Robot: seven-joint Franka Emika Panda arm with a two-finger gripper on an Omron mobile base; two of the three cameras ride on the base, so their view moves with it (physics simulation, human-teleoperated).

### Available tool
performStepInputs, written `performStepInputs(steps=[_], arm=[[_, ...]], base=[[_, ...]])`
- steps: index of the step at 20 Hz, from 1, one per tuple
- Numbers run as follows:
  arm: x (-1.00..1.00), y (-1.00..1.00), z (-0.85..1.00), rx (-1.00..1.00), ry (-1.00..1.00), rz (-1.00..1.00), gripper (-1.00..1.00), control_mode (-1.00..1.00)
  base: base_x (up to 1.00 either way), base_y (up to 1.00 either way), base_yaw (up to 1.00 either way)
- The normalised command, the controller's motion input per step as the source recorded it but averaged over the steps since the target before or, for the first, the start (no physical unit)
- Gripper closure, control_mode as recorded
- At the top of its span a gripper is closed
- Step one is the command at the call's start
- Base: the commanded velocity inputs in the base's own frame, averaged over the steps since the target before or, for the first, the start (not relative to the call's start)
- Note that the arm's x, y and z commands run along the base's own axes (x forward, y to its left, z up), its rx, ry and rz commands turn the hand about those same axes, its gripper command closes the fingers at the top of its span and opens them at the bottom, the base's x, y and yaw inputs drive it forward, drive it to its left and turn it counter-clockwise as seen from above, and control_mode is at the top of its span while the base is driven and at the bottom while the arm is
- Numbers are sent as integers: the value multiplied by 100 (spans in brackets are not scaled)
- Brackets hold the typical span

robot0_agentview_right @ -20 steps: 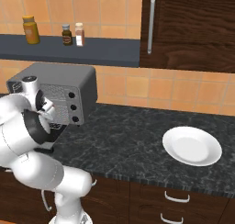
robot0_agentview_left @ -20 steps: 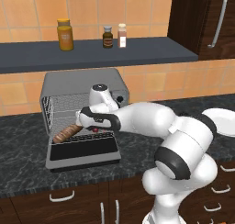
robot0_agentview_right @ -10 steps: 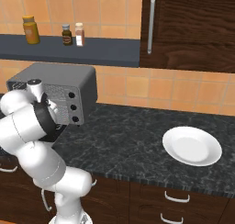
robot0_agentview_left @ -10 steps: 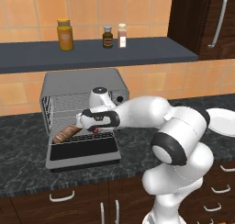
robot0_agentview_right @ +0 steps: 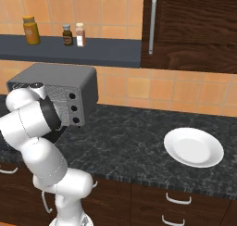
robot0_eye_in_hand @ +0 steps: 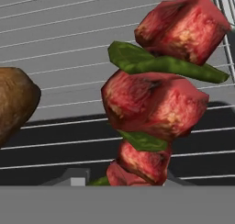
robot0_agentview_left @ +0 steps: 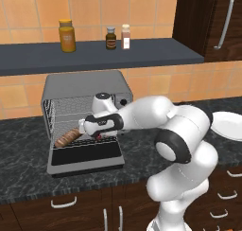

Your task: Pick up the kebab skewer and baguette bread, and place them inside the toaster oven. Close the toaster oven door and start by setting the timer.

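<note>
The grey toaster oven (robot0_agentview_left: pixel 84 87) stands on the counter with its door (robot0_agentview_left: pixel 85 155) dropped open and flat. The golden-brown baguette bread (robot0_agentview_left: pixel 67 137) lies on the wire rack at the cavity's left; its rounded end (robot0_eye_in_hand: pixel 13 106) sits at the hand view's left edge. My gripper (robot0_agentview_left: pixel 95 131) is at the oven mouth, right of the loaf, shut on the kebab skewer (robot0_eye_in_hand: pixel 153 101), whose red meat chunks and green pepper slices rise from between the fingers over the rack (robot0_eye_in_hand: pixel 69 44). From the right, my arm hides the oven (robot0_agentview_right: pixel 58 84) front, apart from the black knobs (robot0_agentview_right: pixel 71 108).
A white plate (robot0_agentview_right: pixel 193 146) lies on the dark stone counter far right of the oven. Above the oven, a shelf (robot0_agentview_left: pixel 94 55) carries an orange jar (robot0_agentview_left: pixel 66 35) and two small bottles (robot0_agentview_left: pixel 118 37). A dark wall cabinet (robot0_agentview_right: pixel 190 26) hangs at the upper right.
My hand has stayed at the oven mouth with the skewer. The arm's elbow has drawn up and a little towards the oven.
</note>
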Motion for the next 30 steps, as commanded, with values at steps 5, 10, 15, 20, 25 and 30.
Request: performStepInputs(steps=[5, 10, 15, 20, 25, 30], arm=[[10, 0, -6, 0, 0, 0, 100, -100], [-8, 0, -21, 0, 0, 1, 100, -100], [-9, 0, -15, 0, 0, 2, -100, -100], [-3, 0, 0, 0, -4, 1, -100, -100], [-5, 0, 13, 0, -5, 1, -100, -100], [-75, 14, 29, 0, -8, 1, -100, -100]], base=[[0, 0, 0], [0, 0, 0], [0, 0, 0], [0, 0, 0], [0, 0, 0], [0, 0, 0]])
